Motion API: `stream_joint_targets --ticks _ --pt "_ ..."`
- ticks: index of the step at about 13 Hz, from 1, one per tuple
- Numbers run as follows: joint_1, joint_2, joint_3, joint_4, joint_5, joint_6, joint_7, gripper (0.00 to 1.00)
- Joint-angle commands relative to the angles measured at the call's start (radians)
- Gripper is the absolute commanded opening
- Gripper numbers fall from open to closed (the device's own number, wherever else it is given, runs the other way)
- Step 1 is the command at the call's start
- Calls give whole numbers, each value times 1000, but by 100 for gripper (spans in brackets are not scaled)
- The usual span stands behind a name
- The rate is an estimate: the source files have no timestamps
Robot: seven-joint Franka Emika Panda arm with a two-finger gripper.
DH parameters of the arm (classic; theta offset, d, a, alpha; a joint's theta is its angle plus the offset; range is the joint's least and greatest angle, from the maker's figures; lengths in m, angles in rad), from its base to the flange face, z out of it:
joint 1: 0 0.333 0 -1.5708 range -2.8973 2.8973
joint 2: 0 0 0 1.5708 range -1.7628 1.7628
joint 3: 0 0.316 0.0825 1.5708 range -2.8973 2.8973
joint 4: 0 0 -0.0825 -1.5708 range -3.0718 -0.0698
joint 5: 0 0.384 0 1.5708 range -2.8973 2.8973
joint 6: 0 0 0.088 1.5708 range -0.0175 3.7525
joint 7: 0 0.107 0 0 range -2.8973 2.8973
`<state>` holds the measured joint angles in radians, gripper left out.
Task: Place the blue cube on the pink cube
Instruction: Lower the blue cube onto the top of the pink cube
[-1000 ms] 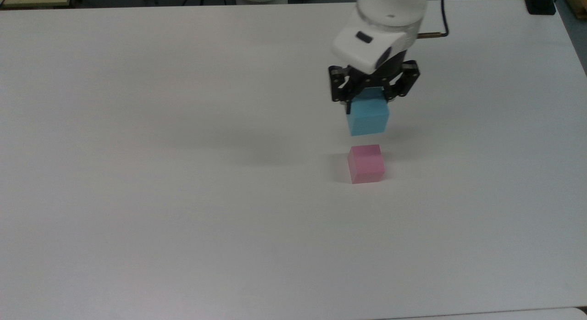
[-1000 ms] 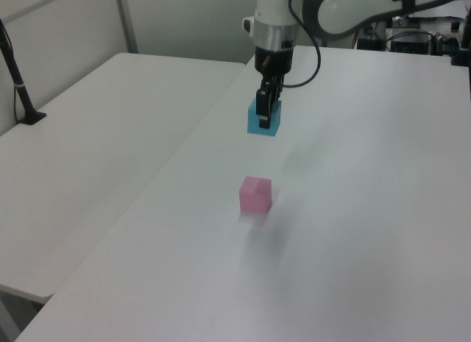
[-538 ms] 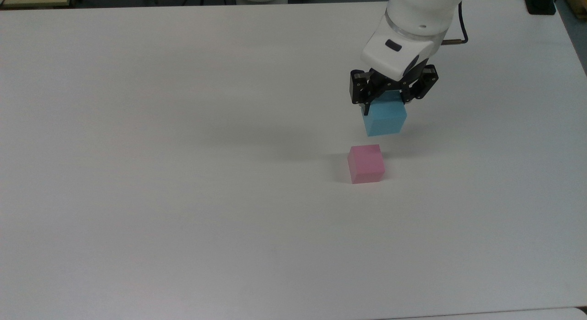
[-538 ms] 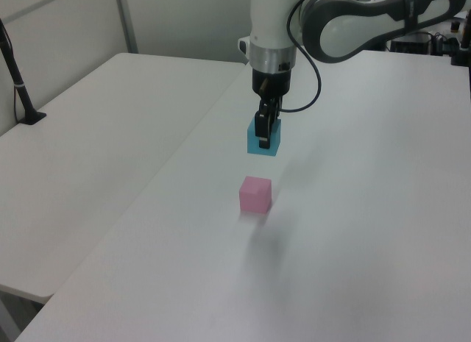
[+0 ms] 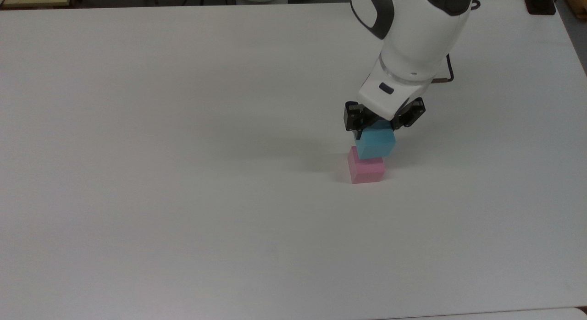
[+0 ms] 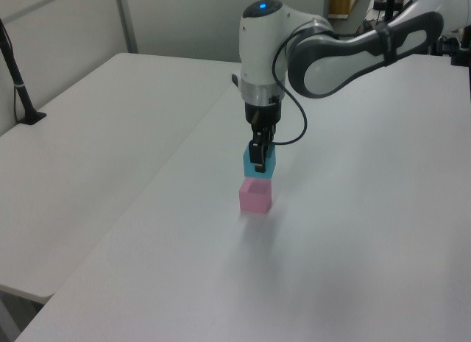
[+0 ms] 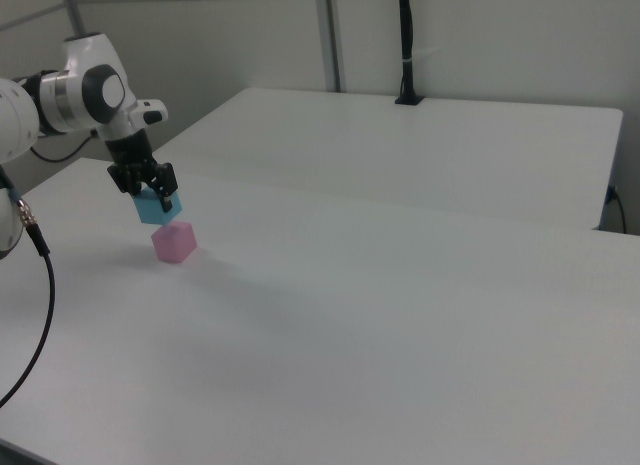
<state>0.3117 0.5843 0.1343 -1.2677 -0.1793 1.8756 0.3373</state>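
in the top view the blue cube (image 5: 375,143) overlaps the far edge of the pink cube (image 5: 366,169) on the white table (image 5: 183,173), while the left view shows it raised just above the pink one. the gripper (image 5: 383,124) is closed on the blue cube's sides, its black fingers (image 6: 258,157) pinching it.

Plain white matte table (image 5: 183,173) (image 6: 353,268) (image 7: 400,365); small pale pink foam cube (image 5: 365,170) (image 6: 255,196) (image 7: 174,243) sits directly on it.
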Motion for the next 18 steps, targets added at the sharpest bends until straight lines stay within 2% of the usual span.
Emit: stream_joint_targets --ticks 1,4,7,10,11,14,15,16,18 --pt "21 26 -21 10 -19 30 28 27" --pt "20 35 -21 16 -19 40 58 27" --pt "20 46 -21 14 -20 66 71 33" --pt "20 57 -21 14 -29 79 74 50" --pt "20 57 -21 13 -31 83 75 64" --pt "18 57 -21 10 -42 83 75 81" --pt "20 57 -21 7 -48 82 75 91" --pt "20 57 -19 5 -60 80 75 97" --pt "18 55 -19 5 -60 73 75 100"
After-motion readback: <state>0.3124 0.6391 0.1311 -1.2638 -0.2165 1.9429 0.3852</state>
